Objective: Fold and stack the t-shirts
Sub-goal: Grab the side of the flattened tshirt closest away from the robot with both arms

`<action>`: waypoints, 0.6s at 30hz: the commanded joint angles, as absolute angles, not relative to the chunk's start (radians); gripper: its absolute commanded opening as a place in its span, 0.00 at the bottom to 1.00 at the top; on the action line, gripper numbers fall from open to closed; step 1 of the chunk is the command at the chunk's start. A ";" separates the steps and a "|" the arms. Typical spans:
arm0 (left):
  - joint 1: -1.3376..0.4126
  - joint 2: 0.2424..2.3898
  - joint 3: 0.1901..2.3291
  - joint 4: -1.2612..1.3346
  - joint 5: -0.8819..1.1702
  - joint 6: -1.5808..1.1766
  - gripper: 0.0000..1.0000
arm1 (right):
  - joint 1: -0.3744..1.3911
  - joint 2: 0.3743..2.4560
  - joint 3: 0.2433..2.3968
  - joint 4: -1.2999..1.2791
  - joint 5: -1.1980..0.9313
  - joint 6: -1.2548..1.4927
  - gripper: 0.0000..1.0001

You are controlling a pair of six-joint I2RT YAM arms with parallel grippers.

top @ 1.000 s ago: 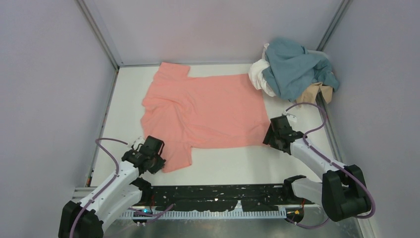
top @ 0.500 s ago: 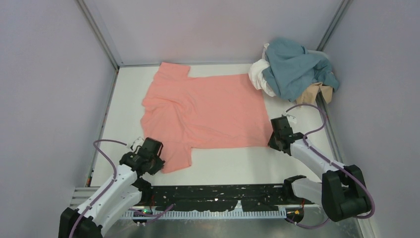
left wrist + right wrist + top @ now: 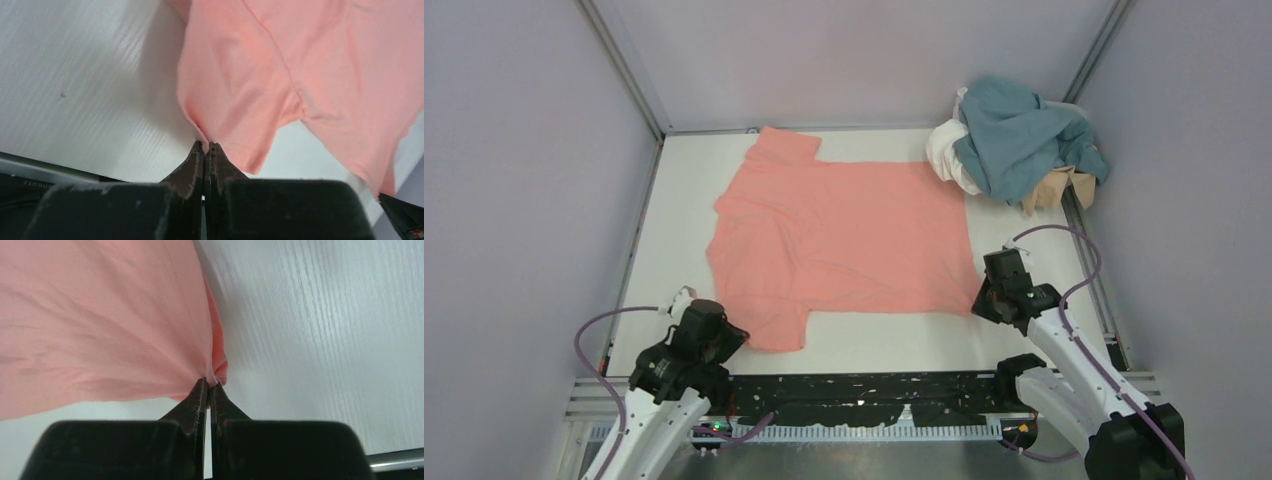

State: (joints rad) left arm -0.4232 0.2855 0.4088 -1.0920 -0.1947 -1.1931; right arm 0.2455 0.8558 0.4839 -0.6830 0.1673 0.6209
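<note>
A salmon-pink t-shirt (image 3: 844, 235) lies spread across the white table, collar side to the left. My left gripper (image 3: 724, 335) is shut on the edge of its near sleeve (image 3: 235, 100), pinched at the fingertips (image 3: 206, 145). My right gripper (image 3: 986, 300) is shut on the shirt's near right hem corner (image 3: 212, 371), the cloth (image 3: 100, 325) pulled taut from there. A teal-blue t-shirt (image 3: 1019, 135), a white one (image 3: 946, 152) and a tan one (image 3: 1054, 187) lie crumpled in a pile at the back right corner.
Grey walls with metal frame posts (image 3: 624, 70) close the table on three sides. A black rail (image 3: 864, 392) runs along the near edge between the arm bases. Bare white table (image 3: 674, 200) shows left of the shirt and along its near side.
The right gripper has closed on the hem corner. Both arms rose a little, drawing the pink shirt slightly nearer.
</note>
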 commanded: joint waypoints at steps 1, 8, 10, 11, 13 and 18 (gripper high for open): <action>-0.425 0.184 0.433 -1.261 -0.148 -1.205 0.00 | 0.262 0.792 0.522 -0.836 0.114 0.672 0.05; -0.425 0.143 0.422 -1.217 -0.127 -1.204 0.00 | 0.294 0.665 0.547 -0.943 0.178 0.746 0.06; -0.425 0.160 0.429 -1.193 -0.142 -1.189 0.00 | 0.294 0.680 0.551 -0.940 0.190 0.741 0.05; -0.425 0.170 0.432 -1.169 -0.146 -1.179 0.00 | 0.295 0.690 0.551 -0.929 0.190 0.738 0.05; -0.425 0.190 0.424 -1.083 -0.147 -1.164 0.00 | 0.295 0.719 0.548 -0.891 0.188 0.726 0.05; -0.425 0.313 0.402 -0.818 -0.131 -1.142 0.00 | 0.294 0.817 0.575 -0.788 0.179 0.683 0.06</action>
State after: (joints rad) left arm -0.4232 0.2188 0.4015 -1.0271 -0.1463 -1.1767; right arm 0.2909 0.7601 0.5194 -0.8772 0.1585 0.7097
